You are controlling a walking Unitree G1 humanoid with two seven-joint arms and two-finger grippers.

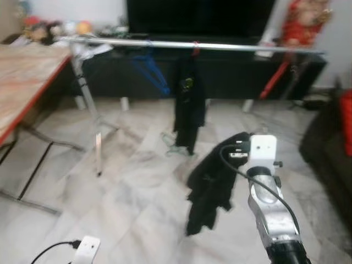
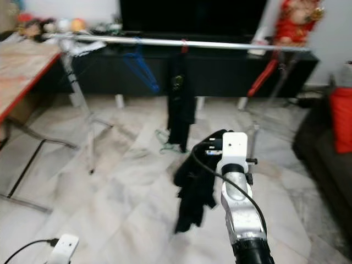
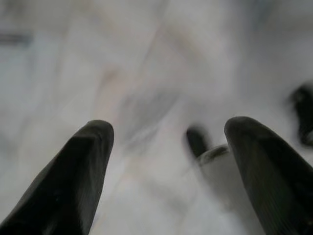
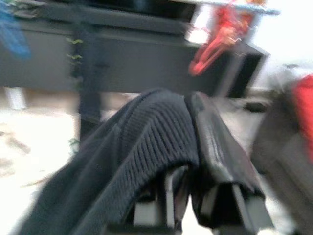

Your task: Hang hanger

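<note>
While the left gripper hangs low over the pale marble floor with its two black fingers spread apart, the right gripper is clenched on one dark knitted garment – any hanger inside it cannot be made out. Beyond runs one long silver clothes rail, carrying one black garment on a red hanger near its middle and one bare blue hanger toward its left end.

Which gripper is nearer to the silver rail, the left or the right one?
The right. The right gripper is raised toward the silver rail, shut on a black garment. The left gripper hangs low, open, pointing at the floor.
</note>
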